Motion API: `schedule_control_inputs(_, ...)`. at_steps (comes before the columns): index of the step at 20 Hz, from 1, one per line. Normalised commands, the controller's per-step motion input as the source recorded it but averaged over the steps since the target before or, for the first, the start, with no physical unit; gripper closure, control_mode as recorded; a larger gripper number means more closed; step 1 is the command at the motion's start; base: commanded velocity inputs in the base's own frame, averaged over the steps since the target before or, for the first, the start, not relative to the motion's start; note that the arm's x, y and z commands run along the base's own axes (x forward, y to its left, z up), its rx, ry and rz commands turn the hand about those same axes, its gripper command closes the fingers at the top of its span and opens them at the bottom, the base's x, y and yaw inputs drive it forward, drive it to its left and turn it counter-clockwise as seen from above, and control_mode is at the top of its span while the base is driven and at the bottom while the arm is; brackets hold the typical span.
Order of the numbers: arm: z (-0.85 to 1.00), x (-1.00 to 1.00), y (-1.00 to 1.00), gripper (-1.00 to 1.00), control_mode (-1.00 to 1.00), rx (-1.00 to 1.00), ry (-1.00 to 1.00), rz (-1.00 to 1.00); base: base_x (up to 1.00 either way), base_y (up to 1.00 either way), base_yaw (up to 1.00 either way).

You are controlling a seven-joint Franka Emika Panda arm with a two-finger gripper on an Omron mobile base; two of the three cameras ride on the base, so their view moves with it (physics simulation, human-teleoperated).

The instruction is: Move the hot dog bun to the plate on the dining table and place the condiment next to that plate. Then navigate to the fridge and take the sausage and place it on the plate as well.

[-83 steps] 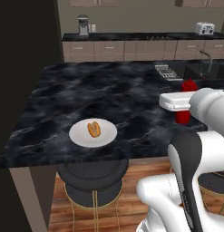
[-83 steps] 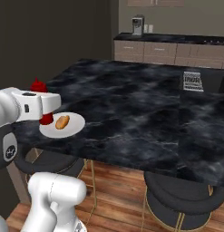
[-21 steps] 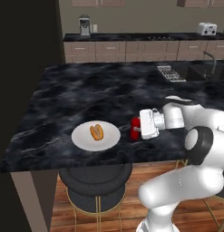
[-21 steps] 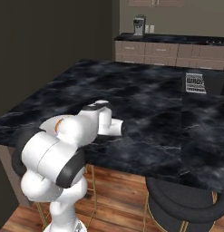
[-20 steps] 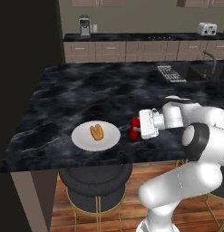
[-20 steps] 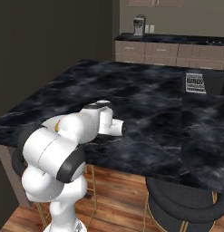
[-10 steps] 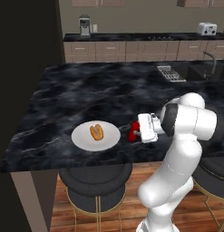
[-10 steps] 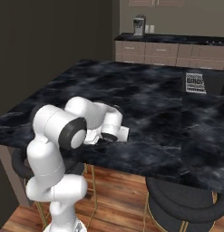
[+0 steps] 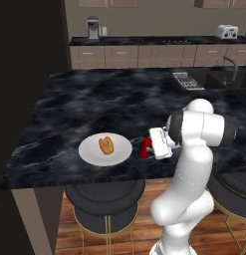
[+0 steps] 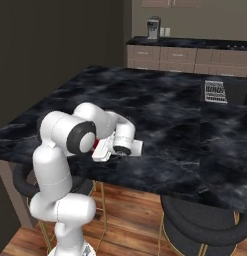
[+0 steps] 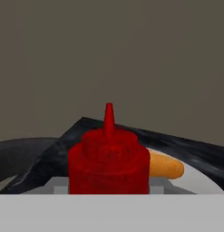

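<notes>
bun: hot dog bun (image 9: 106, 144) already on the plate (image 9: 89, 154), done
condiment: red bottle (image 9: 145, 147) at plate's 3 o'clock, gripper (image 9: 150, 148) clamped on it
left: release, then fridge sausage

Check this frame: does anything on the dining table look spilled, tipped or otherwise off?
Nothing stands out. The hot dog bun lies on the round white plate, and the red condiment bottle stands upright beside that plate in the gripper. The black marble table shows no spills.
</notes>
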Motion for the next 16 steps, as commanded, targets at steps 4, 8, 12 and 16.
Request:
schedule_control_inputs(4, -0.15, 0.14, 0.12, 1.0, -1.0, -0.04, 0.02, 0.0, 0.0, 0.0, 0.0)
schedule_control_inputs(8, -0.24, 0.12, 0.0, 1.0, -1.0, 0.0, -0.07, 0.0, 0.0, 0.0, 0.0)
schedule_control_inputs(12, -0.29, 0.07, 0.0, 1.0, -1.0, 0.0, -0.12, 0.0, 0.0, 0.0, 0.0)
schedule_control_inputs(16, -0.35, 0.08, 0.0, 1.0, -1.0, 0.0, -0.09, 0.0, 0.0, 0.0, 0.0)
